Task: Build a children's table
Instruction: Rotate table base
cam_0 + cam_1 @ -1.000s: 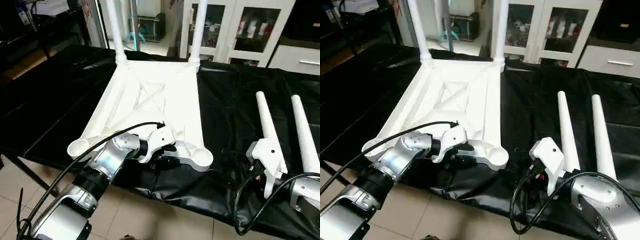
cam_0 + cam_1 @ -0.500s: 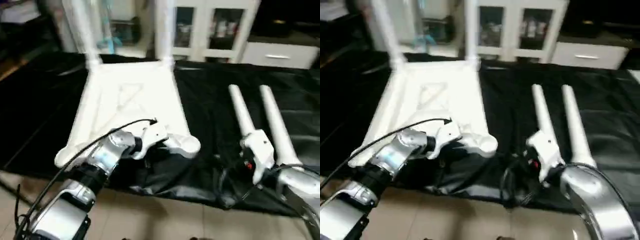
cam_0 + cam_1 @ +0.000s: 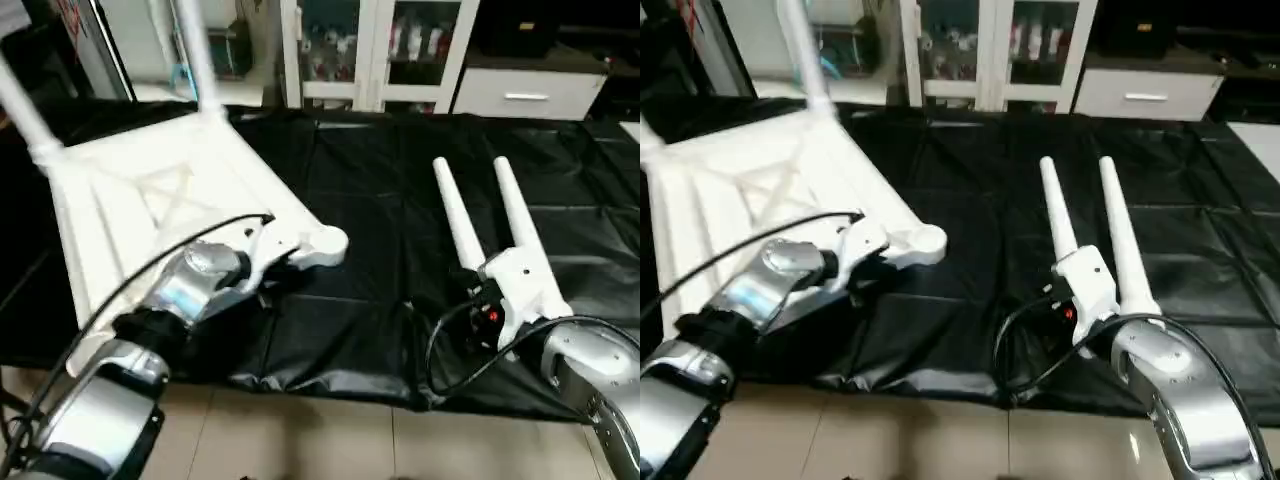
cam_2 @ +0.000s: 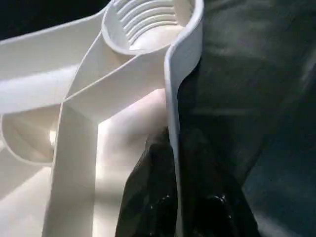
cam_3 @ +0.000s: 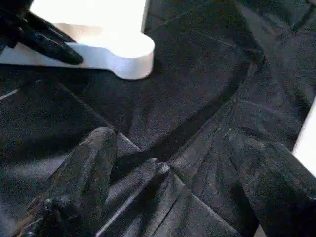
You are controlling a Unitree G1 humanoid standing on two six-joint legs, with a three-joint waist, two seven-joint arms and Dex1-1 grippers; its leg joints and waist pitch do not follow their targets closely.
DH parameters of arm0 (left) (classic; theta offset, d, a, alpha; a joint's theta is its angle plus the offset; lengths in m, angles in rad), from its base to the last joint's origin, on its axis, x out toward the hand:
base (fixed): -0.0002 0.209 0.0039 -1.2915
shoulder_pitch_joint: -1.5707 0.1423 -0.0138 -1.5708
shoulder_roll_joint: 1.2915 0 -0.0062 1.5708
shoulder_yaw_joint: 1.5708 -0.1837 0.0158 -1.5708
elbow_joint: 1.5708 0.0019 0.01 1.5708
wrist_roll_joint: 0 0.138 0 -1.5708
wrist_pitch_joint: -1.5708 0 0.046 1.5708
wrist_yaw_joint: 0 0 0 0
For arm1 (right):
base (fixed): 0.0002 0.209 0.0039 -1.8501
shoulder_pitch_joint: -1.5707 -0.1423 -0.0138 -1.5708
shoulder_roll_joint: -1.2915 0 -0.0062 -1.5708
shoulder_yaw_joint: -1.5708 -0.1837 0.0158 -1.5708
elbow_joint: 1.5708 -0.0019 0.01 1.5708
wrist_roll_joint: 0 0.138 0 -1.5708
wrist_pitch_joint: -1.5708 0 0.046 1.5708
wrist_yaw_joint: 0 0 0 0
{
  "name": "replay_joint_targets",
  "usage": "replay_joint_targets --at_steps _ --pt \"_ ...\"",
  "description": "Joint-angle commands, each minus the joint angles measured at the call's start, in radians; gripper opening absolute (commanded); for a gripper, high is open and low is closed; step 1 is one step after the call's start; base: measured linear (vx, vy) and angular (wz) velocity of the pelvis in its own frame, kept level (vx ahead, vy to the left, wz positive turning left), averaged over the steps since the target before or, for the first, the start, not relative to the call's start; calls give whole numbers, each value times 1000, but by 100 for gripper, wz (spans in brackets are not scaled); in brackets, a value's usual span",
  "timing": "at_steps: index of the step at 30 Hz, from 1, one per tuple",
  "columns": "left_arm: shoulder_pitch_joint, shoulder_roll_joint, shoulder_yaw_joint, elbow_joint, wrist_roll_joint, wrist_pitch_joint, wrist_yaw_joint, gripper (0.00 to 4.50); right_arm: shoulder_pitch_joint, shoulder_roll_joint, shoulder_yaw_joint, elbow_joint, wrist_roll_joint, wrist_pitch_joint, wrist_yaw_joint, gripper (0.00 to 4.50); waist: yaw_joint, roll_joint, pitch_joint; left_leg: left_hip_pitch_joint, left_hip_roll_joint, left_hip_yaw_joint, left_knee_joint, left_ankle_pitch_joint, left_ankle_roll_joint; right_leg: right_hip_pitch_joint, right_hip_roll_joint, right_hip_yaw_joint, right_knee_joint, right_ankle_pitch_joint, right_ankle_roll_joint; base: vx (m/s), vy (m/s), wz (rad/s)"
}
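The children's table's white tabletop (image 3: 150, 200) lies underside up on the left of the black-covered table. Two legs stand upright in its far sockets, one leg (image 3: 195, 50) at the back and one leg (image 3: 25, 105) at the far left. My left gripper (image 3: 275, 272) is shut on the tabletop's rim (image 4: 173, 98), one black finger (image 4: 145, 197) on each side of the wall, just behind the threaded corner socket (image 4: 148, 24). Two loose legs (image 3: 455, 215) (image 3: 515, 210) lie side by side on the right. My right gripper (image 5: 173, 187) hangs open over the cloth near their thick ends, holding nothing.
Black sheeting (image 3: 380, 170) covers the whole table and bunches in folds at the front edge (image 3: 330, 370). White glass-door cabinets (image 3: 370, 50) and a drawer unit (image 3: 520, 95) stand behind the table. Tiled floor (image 3: 300, 440) lies below the front edge.
My left gripper has closed on the tabletop's rim and swung the tabletop round to the left, its upright legs now at far left. The camera has also shifted. The right gripper stays open.
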State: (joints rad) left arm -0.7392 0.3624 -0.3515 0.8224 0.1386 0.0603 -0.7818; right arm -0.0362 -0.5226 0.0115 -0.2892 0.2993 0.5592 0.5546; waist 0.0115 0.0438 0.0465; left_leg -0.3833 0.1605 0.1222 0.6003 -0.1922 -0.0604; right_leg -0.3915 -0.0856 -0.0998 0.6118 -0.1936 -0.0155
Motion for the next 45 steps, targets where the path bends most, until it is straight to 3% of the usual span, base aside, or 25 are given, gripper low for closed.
replay_joint_targets --at_steps 1,8,9,13,16,19,25,28,29,31,35,38,41,42,44,45 --pt "19 37 -30 35 61 -78 -6 2 -16 -2 10 12 -6 10 -1 384 15 -15 -63 0 59 -8 -69 -128 108 62 -75 56 -74 -78 -215 0 0 0" --pt "4 71 -69 97 95 -292 -26 2 -18 1 14 15 -15 8 -2 384 43 -14 -60 13 66 10 -72 -177 81 54 -79 61 -76 -116 -215 0 0 0" --pt "1 65 -60 107 82 -323 -44 2 -16 3 16 14 -18 6 -2 384 49 -10 -61 17 69 14 -72 -171 74 52 -80 62 -75 -114 -213 0 0 0" --pt "-4 59 -54 122 77 -359 -65 2 -15 4 20 13 -20 4 -2 384 55 -15 -60 19 70 19 -76 -181 57 54 -79 64 -71 -114 -207 0 0 0" --pt "1 58 -55 129 64 -377 -111 2 -20 7 26 16 -22 1 -4 384 61 -9 -60 21 70 21 -77 -194 47 53 -81 66 -73 -125 -203 0 0 0" --pt "12 65 -60 125 43 -398 -161 2 -24 9 30 24 -27 -7 -5 384 65 -10 -61 23 70 21 -77 -192 42 53 -82 67 -71 -114 -204 0 0 0" --pt "-2 73 -52 161 51 -433 -144 2 -30 17 37 35 -35 -15 -7 384 79 -6 -62 25 72 24 -78 -190 34 52 -80 67 -68 -87 -205 0 0 0" --pt "7 76 -7 138 -6 -388 -202 73 -29 22 40 36 -39 -18 -8 384 79 -5 -62 24 70 24 -79 -201 27 55 -81 67 -69 -100 -201 0 0 0" --pt "28 75 28 78 -66 -339 -247 73 -30 25 40 38 -40 -20 -10 384 81 3 -63 26 71 24 -79 -199 22 53 -84 68 -67 -100 -205 0 0 0" --pt "48 74 57 14 -115 -304 -278 85 -32 29 37 39 -40 -22 -12 384 78 -2 -62 23 74 24 -81 -199 18 54 -84 68 -64 -91 -217 0 0 0" --pt "63 68 96 -75 -177 -281 -277 120 -40 38 33 42 -36 -19 -19 384 80 2 -62 26 74 26 -80 -216 19 51 -81 68 -63 -76 -234 0 0 0" --pt "58 69 163 -228 -286 -157 -273 133 -61 62 28 54 -31 -10 -38 384 82 3 -60 27 73 28 -81 -227 11 51 -82 68 -62 -107 -232 0 0 0" --pt "40 60 222 -279 -302 -45 -205 133 -83 88 17 64 -34 27 -76 384 78 10 -57 28 69 28 -81 -246 -2 50 -76 67 -65 -144 -222 0 0 0" --pt "37 57 232 -283 -298 -19 -180 133 -93 98 9 72 -29 37 -87 384 76 8 -57 27 66 28 -80 -239 -2 51 -74 66 -67 -146 -217 0 0 0" --pt "38 53 236 -296 -285 6 -152 140 -125 123 -16 95 -17 66 -123 418 75 15 -59 27 65 28 -78 -227 -3 51 -74 67 -68 -145 -210 0 0 0" --pt "41 51 236 -307 -274 24 -131 140 -151 144 -37 115 -7 89 -153 418 73 13 -62 27 63 27 -78 -214 -3 52 -72 66 -65 -134 -209 0 0 0"
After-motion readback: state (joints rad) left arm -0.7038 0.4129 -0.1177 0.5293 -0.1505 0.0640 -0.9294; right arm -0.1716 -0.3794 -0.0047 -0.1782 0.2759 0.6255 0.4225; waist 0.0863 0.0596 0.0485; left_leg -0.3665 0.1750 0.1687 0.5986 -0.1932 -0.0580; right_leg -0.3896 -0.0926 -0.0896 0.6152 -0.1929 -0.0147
